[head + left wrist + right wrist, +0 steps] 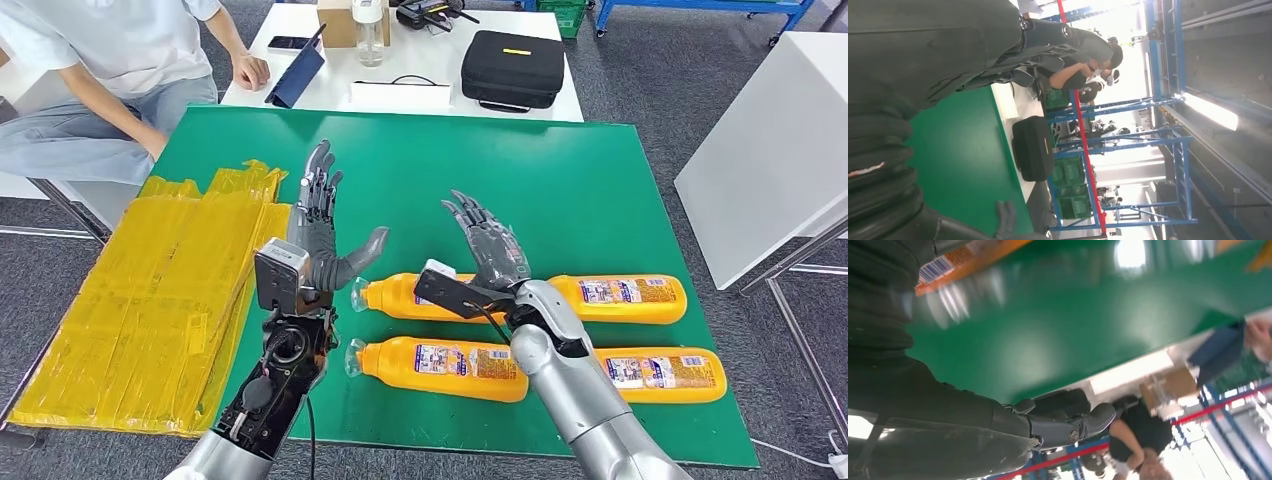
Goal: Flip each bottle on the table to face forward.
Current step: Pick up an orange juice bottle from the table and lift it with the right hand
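Observation:
Several orange bottles lie on their sides in two rows on the green table (560, 170), white printed labels facing up. The back-left bottle (395, 297) points its clear cap left; the back-right bottle (625, 298) lies beyond my right arm. The front-left bottle (440, 366) and front-right bottle (665, 374) lie nearer me. My left hand (315, 225) is raised with fingers spread, its thumb pointing up and right, away from the back-left bottle's cap. Over that bottle's body hovers my right hand (488, 245), fingers apart and empty. The right wrist view catches a bottle's barcode label (943, 265) beside my right hand (1048, 425).
A crinkled yellow plastic sheet (150, 300) covers the table's left end. A person (120, 60) sits at the back left. The white table behind holds a black case (512, 68), a tablet (295, 75) and a clear bottle (368, 30). Another white table (770, 150) stands right.

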You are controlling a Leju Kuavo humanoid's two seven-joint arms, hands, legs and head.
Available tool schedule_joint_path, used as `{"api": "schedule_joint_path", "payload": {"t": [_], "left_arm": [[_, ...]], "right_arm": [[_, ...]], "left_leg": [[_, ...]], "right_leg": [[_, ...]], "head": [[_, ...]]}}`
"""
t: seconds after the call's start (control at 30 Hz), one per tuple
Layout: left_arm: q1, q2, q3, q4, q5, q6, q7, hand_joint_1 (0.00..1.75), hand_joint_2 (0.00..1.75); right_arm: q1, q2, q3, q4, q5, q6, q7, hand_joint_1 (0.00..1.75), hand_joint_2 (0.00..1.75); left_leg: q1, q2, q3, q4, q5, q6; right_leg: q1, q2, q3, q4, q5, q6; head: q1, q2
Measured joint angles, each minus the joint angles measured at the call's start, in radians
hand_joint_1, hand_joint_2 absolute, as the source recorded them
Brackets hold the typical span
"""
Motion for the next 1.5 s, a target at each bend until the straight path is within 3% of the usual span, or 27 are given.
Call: {"api": "schedule_joint_path", "payload": {"t": [0.47, 0.6, 1.37, 1.4, 1.5], "left_arm": [[-0.017, -0.002, 0.002, 0.028, 0.008, -0.032, -0.002, 0.0, 1.75], [-0.019, -0.002, 0.001, 0.03, 0.01, -0.039, -0.002, 0.0, 1.75], [-0.027, -0.009, 0.001, 0.051, 0.029, -0.054, -0.001, 0.0, 1.75], [-0.027, -0.009, 0.001, 0.052, 0.029, -0.054, -0.001, 0.0, 1.75], [-0.028, -0.01, 0.001, 0.058, 0.033, -0.054, -0.001, 0.0, 1.75]], "right_arm": [[-0.053, 0.002, 0.128, 0.211, 0.144, 0.055, 0.034, 0.0, 1.75], [-0.054, -0.003, 0.146, 0.239, 0.195, 0.065, 0.093, 0.0, 1.75], [-0.1, -0.019, 0.153, 0.372, 0.257, 0.106, 0.207, 0.0, 1.75], [-0.108, -0.019, 0.151, 0.387, 0.259, 0.103, 0.208, 0.32, 1.75], [-0.13, -0.017, 0.136, 0.434, 0.251, 0.087, 0.192, 1.63, 1.75]], "left_leg": [[0.0, 0.0, 0.0, 0.0, 0.0, 0.0], [0.0, 0.0, 0.0, 0.0, 0.0, 0.0], [0.0, 0.0, 0.0, 0.0, 0.0, 0.0], [0.0, 0.0, 0.001, 0.0, 0.0, 0.0], [0.0, 0.0, 0.001, 0.0, 0.0, 0.001]], "right_leg": [[0.0, 0.0, 0.0, 0.0, 0.0, 0.0], [0.0, 0.0, -0.001, 0.0, 0.0, 0.0], [0.0, 0.0, 0.0, 0.0, 0.0, 0.0], [0.0, 0.0, 0.0, 0.0, 0.0, 0.0], [0.0, 0.0, 0.0, 0.0, 0.0, 0.0]], "head": [[0.0, 0.0], [0.0, 0.0], [0.0, 0.0], [0.0, 0.0], [0.0, 0.0]]}}
